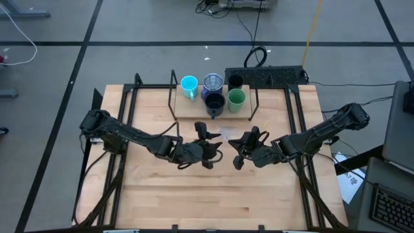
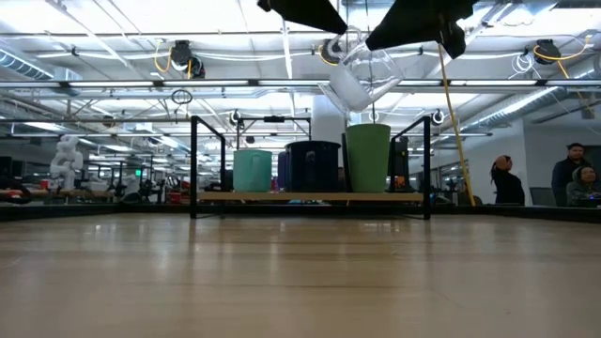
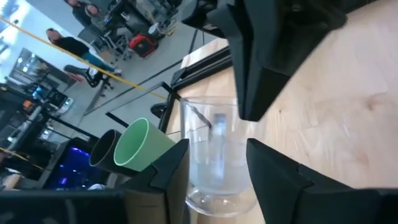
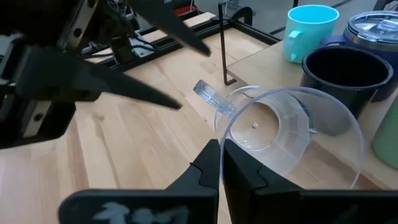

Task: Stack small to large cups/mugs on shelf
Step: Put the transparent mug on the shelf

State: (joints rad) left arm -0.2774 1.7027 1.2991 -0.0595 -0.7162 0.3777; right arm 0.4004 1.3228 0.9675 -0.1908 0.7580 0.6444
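Observation:
The clear cup (image 4: 292, 130) is up in the air over mid-table, in front of the shelf (image 1: 194, 111). My right gripper (image 4: 222, 146) is shut on it. My left gripper (image 4: 193, 74) is open just left of the cup, its fingertips near the cup's handle (image 4: 210, 96) and touching nothing. On the shelf board stand the cyan mug (image 1: 189, 85), the blue-purple mug (image 1: 213, 82), the black mug (image 1: 215, 102), the dark tumbler (image 1: 235, 82) and the green cup (image 1: 236, 98), all on their bases. My right gripper pinches the clear cup's rim (image 4: 225, 134) beside the handle, one finger inside the mouth and one outside. The cup (image 2: 362, 80) is lifted clear of the table. It hangs tilted below the gripper, mouth toward the right arm.
A black box with cables (image 1: 265, 74) lies beyond the shelf. Black frame rails (image 1: 129, 123) run along the table's left and right sides. Bare tabletop (image 1: 207, 194) stretches toward the near edge. People (image 2: 507, 183) stand in the room behind.

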